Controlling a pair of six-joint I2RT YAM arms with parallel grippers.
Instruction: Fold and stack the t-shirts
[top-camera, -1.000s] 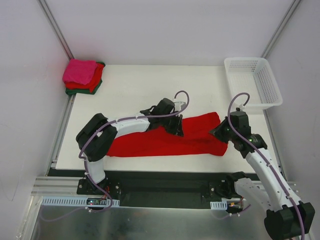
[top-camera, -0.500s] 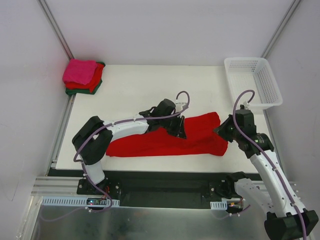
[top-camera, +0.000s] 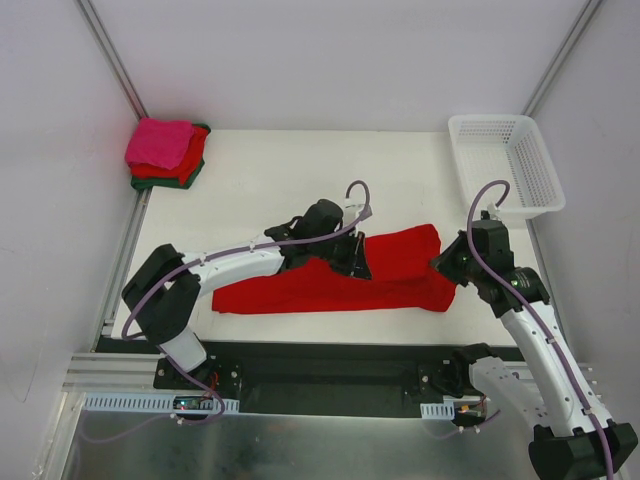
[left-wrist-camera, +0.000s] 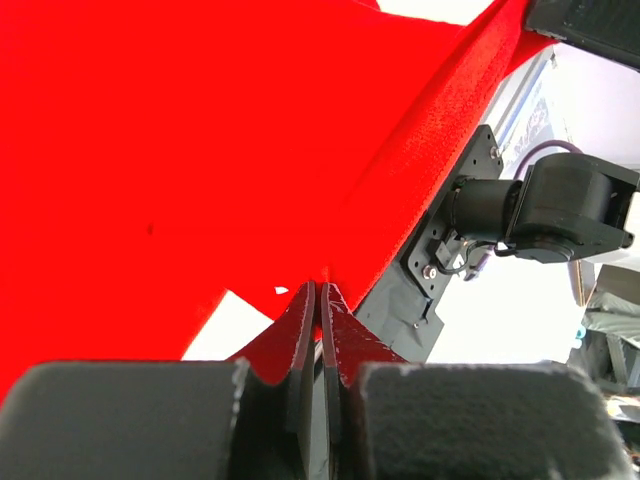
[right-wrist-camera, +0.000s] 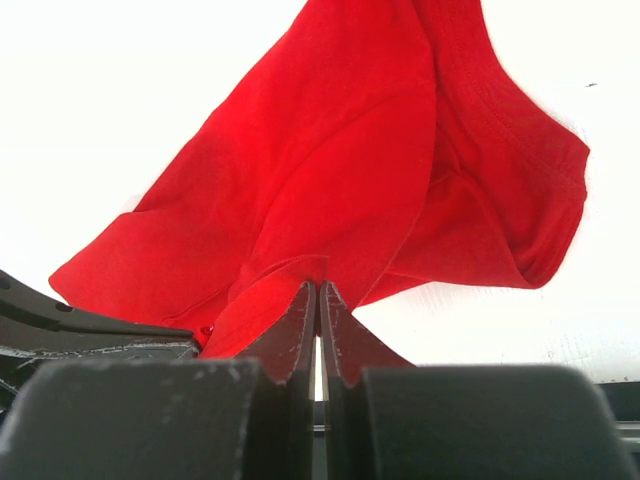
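Left gripper (left-wrist-camera: 320, 292): its two black fingers are squeezed tight together, with a bit of red cloth pinched at the tips. It sits over the middle of the shirt.

Right gripper (right-wrist-camera: 318, 290): squeezed tight too, and it pinches a fold of the same cloth at the shirt's right end.

Bright red soft cloth t-shirt (top-camera: 300, 290): it lies as a long, bunched strip across the near part of the flat white table (top-camera: 270, 180), between the two arms. The right end looks lumpy and doubled over.

Step now: I think the arms are in the middle of a fold, each holding one spot.

What could go wrong: the pinches look small, so the cloth could slip out if an arm pulls fast. If the two arms pull apart, the shirt may stretch or twist and not fold flat. The lumpy right end could make a messy fold.

Small pile of folded cloth t-shirts (top-camera: 165, 150): it sits at the far left corner, well apart from the red shirt. Hot pink is on top, red under it, dark green at the bottom.

White plastic lattice basket (top-camera: 490, 119): it sits at the far right corner.
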